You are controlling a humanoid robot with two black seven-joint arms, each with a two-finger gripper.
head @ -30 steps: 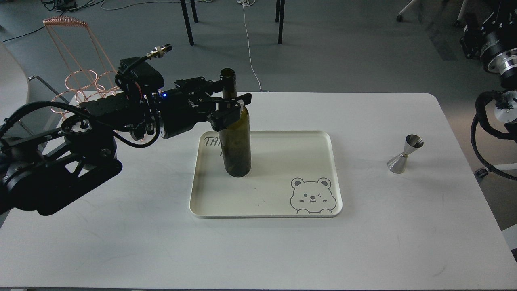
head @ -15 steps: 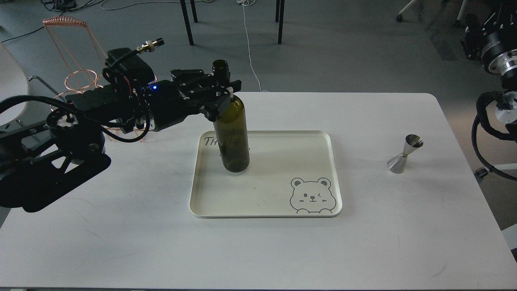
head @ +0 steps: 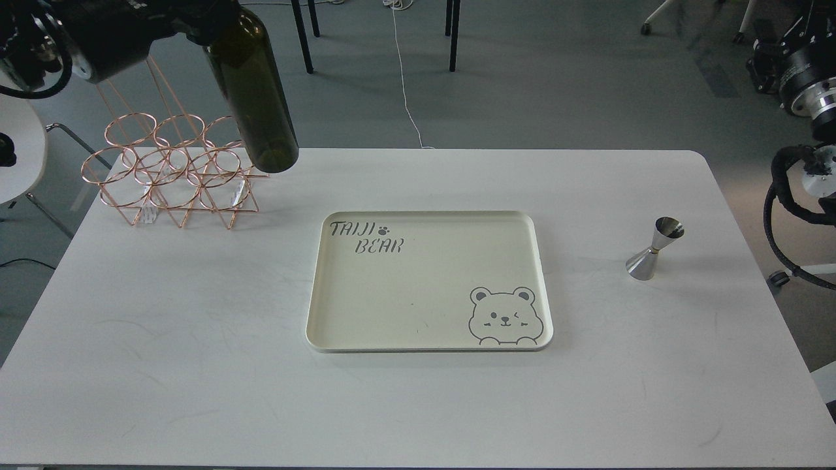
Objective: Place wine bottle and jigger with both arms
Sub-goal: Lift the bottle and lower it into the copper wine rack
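The wine bottle is dark olive-green and hangs in the air at the top left, tilted, with its base over the right end of a copper wire rack. Its neck runs off the top edge of the view. My left gripper is at the top edge, shut on the bottle's upper part, and is mostly cut off. The jigger is a small steel hourglass that stands upright on the white table at the right, alone. Only joints and cabling of my right arm show at the right edge; its gripper is out of view.
A cream tray with a bear drawing and the words "TAIJI BEAR" lies in the table's middle with nothing on it. The copper rack of several rings stands at the table's back left. Chair legs and cables are on the floor behind.
The left arm has lifted the bottle off the tray and carried it up and to the left, over the copper rack. The tray now holds nothing. The jigger and right arm have not moved.
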